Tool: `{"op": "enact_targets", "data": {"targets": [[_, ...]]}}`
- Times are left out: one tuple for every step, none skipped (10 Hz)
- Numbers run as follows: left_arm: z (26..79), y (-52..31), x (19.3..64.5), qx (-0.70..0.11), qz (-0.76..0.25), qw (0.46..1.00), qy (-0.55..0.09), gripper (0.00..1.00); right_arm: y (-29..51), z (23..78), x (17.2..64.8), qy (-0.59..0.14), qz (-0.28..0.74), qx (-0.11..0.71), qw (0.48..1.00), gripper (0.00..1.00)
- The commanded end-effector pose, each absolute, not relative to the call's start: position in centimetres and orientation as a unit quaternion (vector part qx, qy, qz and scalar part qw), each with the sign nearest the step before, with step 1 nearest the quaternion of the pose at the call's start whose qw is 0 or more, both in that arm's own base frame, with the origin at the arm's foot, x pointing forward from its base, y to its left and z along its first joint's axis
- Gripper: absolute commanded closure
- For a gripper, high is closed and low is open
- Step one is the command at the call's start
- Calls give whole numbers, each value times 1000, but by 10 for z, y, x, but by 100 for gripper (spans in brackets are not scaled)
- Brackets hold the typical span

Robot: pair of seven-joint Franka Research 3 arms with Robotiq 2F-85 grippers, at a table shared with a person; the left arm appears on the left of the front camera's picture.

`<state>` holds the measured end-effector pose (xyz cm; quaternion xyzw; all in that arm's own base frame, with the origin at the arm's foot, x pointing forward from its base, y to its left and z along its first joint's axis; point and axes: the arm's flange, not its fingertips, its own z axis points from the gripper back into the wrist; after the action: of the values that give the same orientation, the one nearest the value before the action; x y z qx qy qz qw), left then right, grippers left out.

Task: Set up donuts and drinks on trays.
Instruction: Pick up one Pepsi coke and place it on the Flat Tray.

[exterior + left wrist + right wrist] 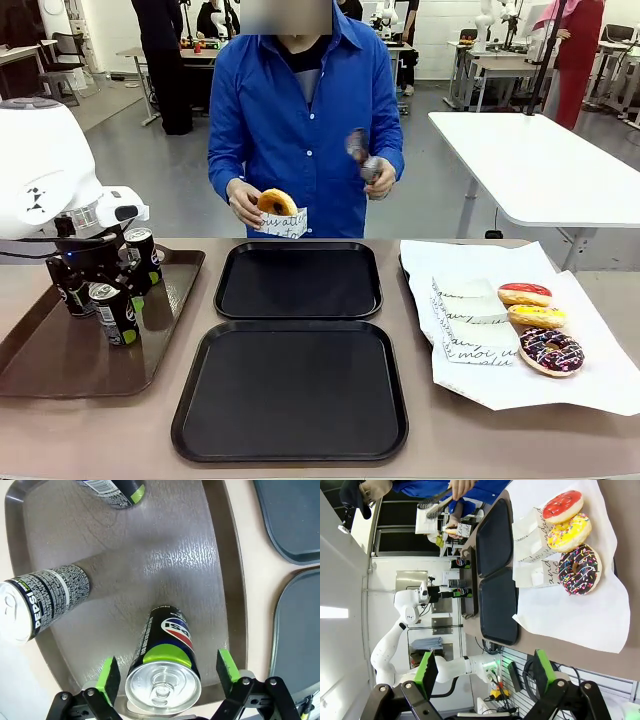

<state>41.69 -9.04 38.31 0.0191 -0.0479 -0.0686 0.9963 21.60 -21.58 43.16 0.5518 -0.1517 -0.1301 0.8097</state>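
My left gripper [110,288] hangs open over the brown tray, its green pads [109,673] standing either side of one dark drink can [163,672] without touching it. Two more cans [143,255] [70,288] stand close by. Two black trays, far [298,308] and near [290,445], lie bare at the table's middle. A person holds a golden donut in a white paper box [278,208] above the far tray's back edge. Red [525,294], yellow [536,317] and chocolate-sprinkle [551,351] donuts lie on white paper. My right gripper [482,672] is open, high above the table.
The long brown tray [60,360] carrying the cans sits at the left. White paper [600,370] with folded printed boxes [470,310] covers the table's right side. The person's other hand holds metal tongs [364,158] at chest height.
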Motion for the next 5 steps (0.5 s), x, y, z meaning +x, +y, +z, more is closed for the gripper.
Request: {"op": "enact_targets", "data": {"targets": [[382, -95, 405, 34, -47, 994, -93, 0, -217, 431, 214, -154, -126, 559, 805, 0], [382, -92, 402, 34, -45, 993, -102, 0, -217, 431, 214, -154, -126, 559, 805, 0], [381, -90, 403, 36, -43, 993, -104, 0, -217, 431, 214, -154, -126, 559, 805, 0], [379, -86, 406, 34, -37, 994, -97, 0, -217, 431, 214, -154, -126, 559, 805, 0], [378, -84, 406, 33, -37, 995, -89, 0, -217, 431, 214, -154, -126, 559, 805, 0]]}}
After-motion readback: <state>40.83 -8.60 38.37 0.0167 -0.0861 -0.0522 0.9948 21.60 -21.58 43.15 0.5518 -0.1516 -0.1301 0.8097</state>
